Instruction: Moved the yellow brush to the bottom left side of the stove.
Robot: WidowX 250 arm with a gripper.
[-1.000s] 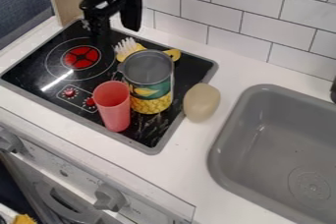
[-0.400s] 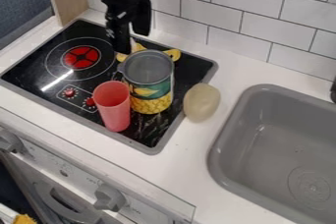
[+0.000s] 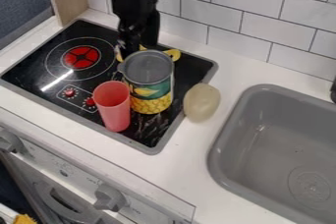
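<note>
The black gripper point(image 3: 140, 46) hangs over the back part of the stove, just behind the can, with its fingers apart. The yellow brush point(image 3: 173, 54) lies at the back of the black stove point(image 3: 46, 43), behind the can. Its handle end shows to the right of the gripper, and a bit of yellow shows at the left; the bristles are hidden by the gripper. Whether the fingers are around the brush or only above it, I cannot tell.
A tall open can point(image 3: 151, 88) stands right in front of the brush. Beside it at front left is a red cup point(image 3: 113, 106). A beige oval object point(image 3: 201, 102) sits at the stove's right edge, and the grey sink point(image 3: 275, 154) is further right. Tiles rise behind.
The gripper has moved right and down, from over the stove's back left to the brush behind the can, and now covers the bristles. The brush, can and cup have not visibly moved.
</note>
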